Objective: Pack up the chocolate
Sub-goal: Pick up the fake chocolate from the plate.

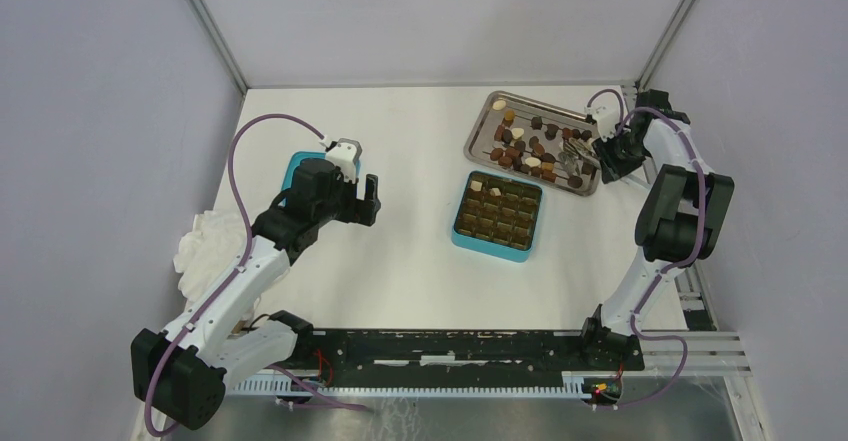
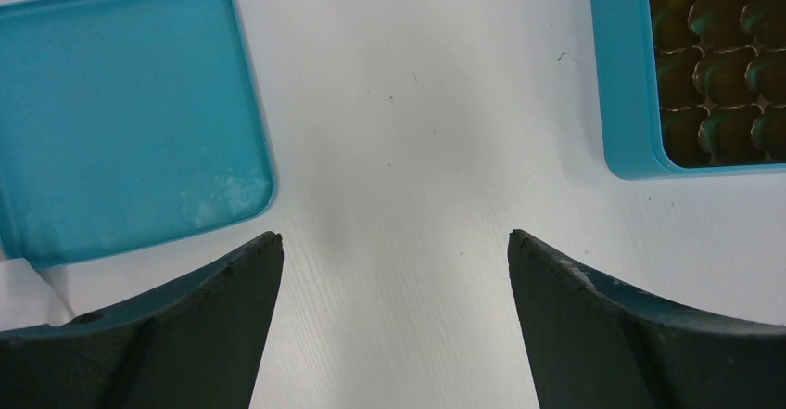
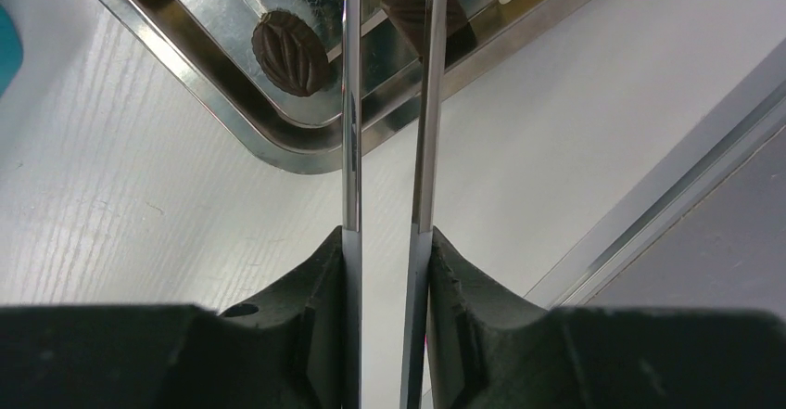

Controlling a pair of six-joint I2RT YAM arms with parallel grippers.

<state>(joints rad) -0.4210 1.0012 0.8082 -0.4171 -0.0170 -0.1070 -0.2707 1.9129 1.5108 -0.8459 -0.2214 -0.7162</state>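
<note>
Several chocolates (image 1: pixel 525 146), dark, brown and cream, lie on a steel tray (image 1: pixel 480 121) at the back right. The teal box (image 1: pixel 460 231) with its brown gridded insert stands in front of the tray, with a few pieces in its far cells. My right gripper (image 1: pixel 608 151) is shut on the metal tweezers (image 3: pixel 350 103), which reach over the tray's corner (image 3: pixel 232 121) beside a dark leaf-patterned chocolate (image 3: pixel 289 52). The tweezer tips are out of view. My left gripper (image 1: pixel 368 201) is open and empty over bare table (image 2: pixel 394 242), between the teal lid (image 2: pixel 120 112) and the box (image 2: pixel 626 75).
The teal lid (image 1: pixel 296 166) lies flat at the left, partly under my left arm. A crumpled white cloth (image 1: pixel 205 246) sits at the left edge. Grey walls and metal frame posts enclose the table closely on the right.
</note>
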